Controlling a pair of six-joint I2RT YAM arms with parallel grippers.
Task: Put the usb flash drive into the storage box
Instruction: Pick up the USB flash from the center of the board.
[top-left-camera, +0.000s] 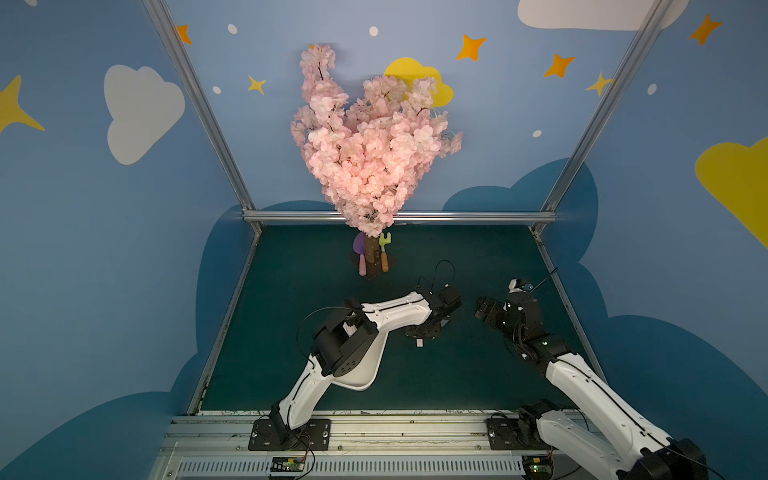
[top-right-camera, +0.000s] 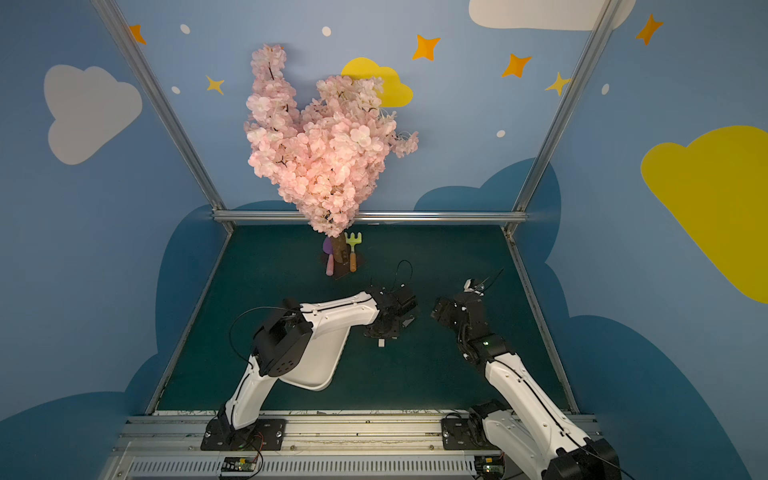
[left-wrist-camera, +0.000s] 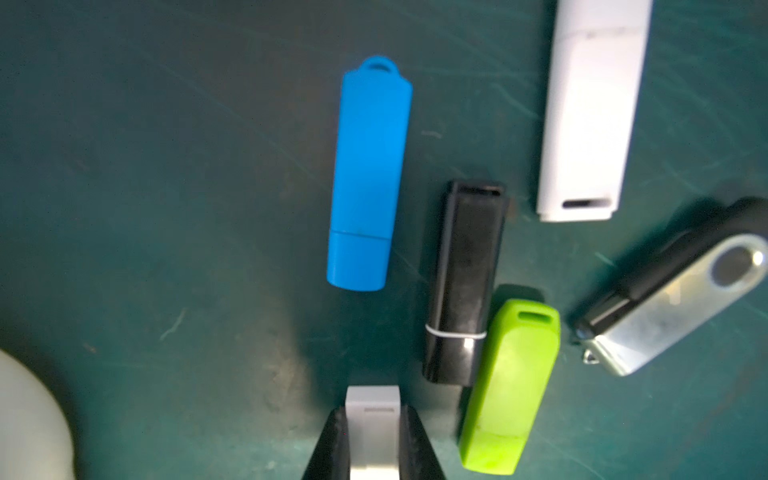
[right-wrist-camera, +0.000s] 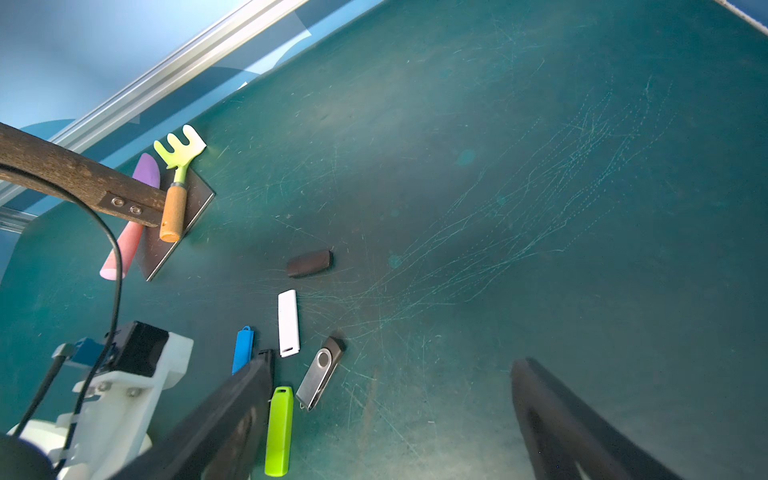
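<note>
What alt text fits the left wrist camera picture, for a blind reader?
The left gripper is shut on a small white USB flash drive over a dark green mat. Five more drives lie there: blue, black, lime green, long white, and a black-and-silver swivel one. A corner of the white storage box shows too.

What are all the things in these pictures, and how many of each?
USB sticks on the mat: six; blue stick, black stick, long white stick, green stick, silver swivel stick clustered; dark stick apart.
short stick: one, white, in the left gripper.
storage box: one, white, under the left arm.
blossom tree: one, pink, back middle.
toy rake: one, green, orange handle, beside the tree.
toy shovel: one, purple, pink handle, beside the tree.
left gripper: one, black, shut on the short stick.
right gripper: one, black, open above the mat.
</note>
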